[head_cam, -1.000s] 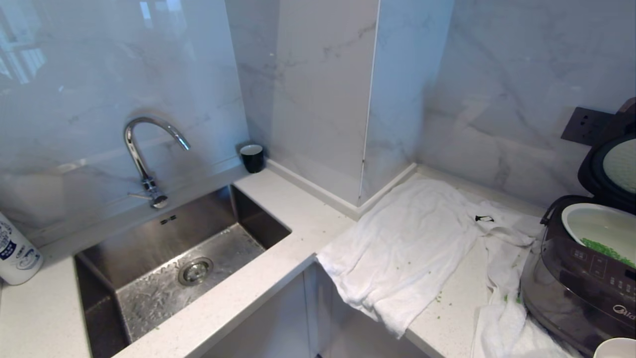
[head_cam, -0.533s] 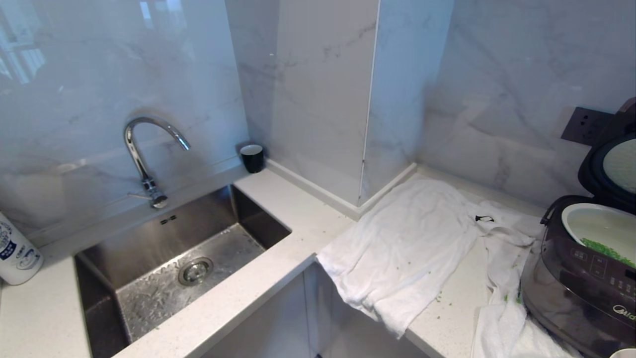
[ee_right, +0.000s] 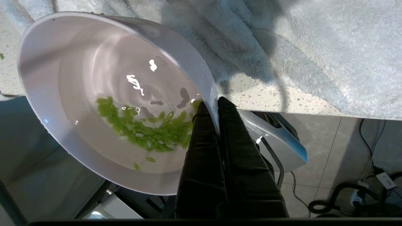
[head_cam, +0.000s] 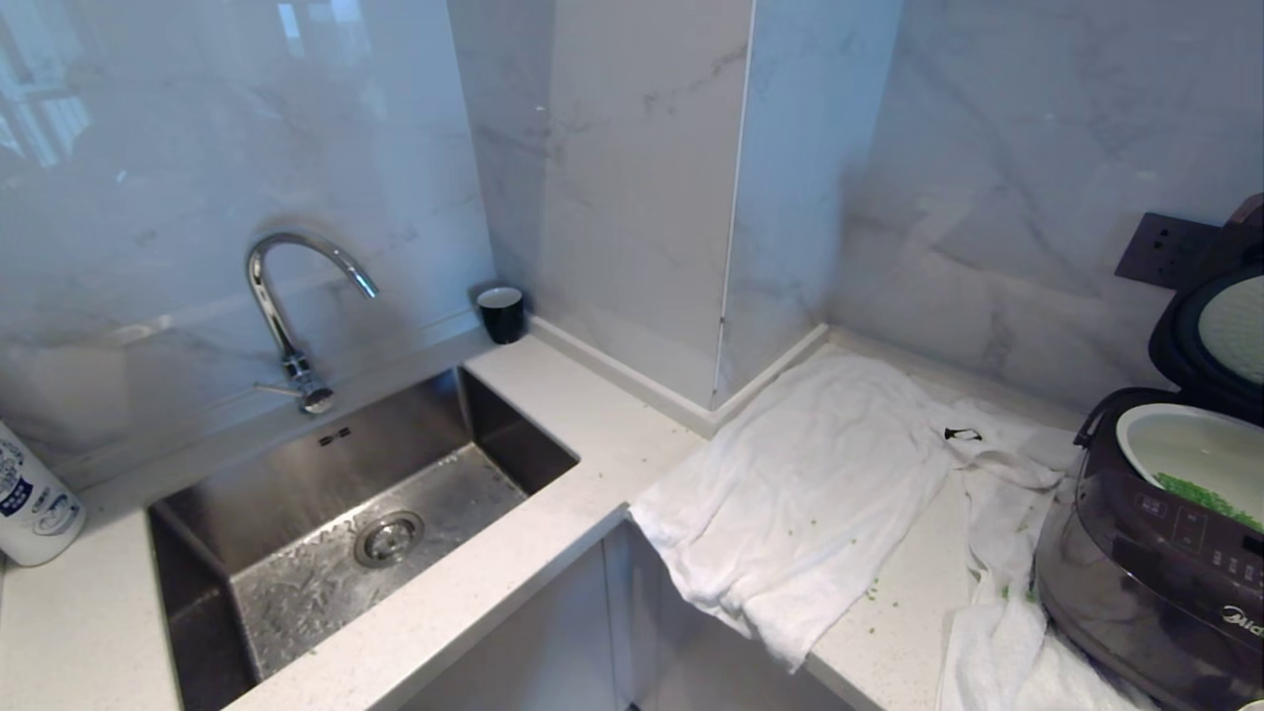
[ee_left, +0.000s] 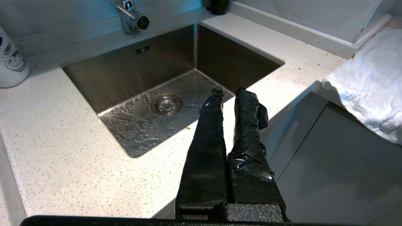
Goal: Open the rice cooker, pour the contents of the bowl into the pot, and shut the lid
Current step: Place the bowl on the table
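In the head view the right edge cuts off the rice cooker [head_cam: 1155,583], its pot [head_cam: 1190,449] and the raised lid [head_cam: 1220,341]; neither arm shows there. The white bottle [head_cam: 35,504] is cut at the left edge. In the right wrist view the black fingers [ee_right: 204,150] hide part of the bowl [ee_right: 78,78] rim.

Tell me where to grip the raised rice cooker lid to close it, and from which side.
Push rather than pinch: the dark hinged lid stands upright behind the white inner pot, silver underside forward. Likely best to come from above and behind its top edge, pressing forward and down. Right gripper holds the white bowl.
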Robot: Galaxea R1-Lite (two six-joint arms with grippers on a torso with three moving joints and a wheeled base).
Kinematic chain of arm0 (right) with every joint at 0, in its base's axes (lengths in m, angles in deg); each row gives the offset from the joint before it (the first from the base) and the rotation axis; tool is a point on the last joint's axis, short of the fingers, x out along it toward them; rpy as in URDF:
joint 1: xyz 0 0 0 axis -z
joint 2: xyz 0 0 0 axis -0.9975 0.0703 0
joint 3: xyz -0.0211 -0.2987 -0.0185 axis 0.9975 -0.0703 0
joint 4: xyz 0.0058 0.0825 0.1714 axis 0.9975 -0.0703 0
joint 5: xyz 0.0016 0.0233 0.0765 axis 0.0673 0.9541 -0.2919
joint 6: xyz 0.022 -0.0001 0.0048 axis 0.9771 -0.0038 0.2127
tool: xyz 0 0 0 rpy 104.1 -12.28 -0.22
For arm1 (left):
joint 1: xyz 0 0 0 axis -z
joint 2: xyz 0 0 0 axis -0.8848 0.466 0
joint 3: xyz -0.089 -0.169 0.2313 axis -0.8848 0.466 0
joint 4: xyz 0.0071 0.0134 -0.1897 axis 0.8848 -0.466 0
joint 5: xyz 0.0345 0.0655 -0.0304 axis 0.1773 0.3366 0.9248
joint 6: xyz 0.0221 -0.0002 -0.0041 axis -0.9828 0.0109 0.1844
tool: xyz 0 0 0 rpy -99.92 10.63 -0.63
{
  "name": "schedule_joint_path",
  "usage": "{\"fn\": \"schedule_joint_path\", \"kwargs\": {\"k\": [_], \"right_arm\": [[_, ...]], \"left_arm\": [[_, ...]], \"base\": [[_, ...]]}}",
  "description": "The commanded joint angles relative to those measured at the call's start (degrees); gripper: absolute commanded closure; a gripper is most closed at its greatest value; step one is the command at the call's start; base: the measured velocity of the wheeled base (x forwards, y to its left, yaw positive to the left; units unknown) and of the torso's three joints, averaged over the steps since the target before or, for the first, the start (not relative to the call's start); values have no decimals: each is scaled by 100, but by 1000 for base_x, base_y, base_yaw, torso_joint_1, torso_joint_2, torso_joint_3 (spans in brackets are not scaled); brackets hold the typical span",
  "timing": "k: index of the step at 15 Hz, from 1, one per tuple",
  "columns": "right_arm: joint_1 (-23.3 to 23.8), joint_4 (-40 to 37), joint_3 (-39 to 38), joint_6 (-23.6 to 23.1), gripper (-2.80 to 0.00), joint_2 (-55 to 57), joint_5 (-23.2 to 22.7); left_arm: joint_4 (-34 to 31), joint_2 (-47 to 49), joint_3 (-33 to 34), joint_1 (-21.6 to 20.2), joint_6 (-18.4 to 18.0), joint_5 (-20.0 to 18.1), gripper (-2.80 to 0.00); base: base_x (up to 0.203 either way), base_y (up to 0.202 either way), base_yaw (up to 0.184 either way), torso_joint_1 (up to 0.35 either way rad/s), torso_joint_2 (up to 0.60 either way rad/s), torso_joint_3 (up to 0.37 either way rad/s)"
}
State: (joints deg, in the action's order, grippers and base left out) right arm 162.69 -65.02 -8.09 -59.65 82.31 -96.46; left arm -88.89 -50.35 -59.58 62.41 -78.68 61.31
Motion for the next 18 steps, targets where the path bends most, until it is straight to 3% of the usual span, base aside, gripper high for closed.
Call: {"fn": "schedule_joint_path", "kwargs": {"k": [1, 18], "right_arm": [[174, -17, 63, -72, 0, 153, -33], [1426, -19, 1107, -470, 0, 1525, -195]], "left_arm": [[-1, -1, 0, -1, 4, 4, 0], [-19, -1, -9, -1, -4, 4, 0]], "base": [[0, 0, 0, 0, 0, 0], [0, 0, 0, 0, 0, 0]]}}
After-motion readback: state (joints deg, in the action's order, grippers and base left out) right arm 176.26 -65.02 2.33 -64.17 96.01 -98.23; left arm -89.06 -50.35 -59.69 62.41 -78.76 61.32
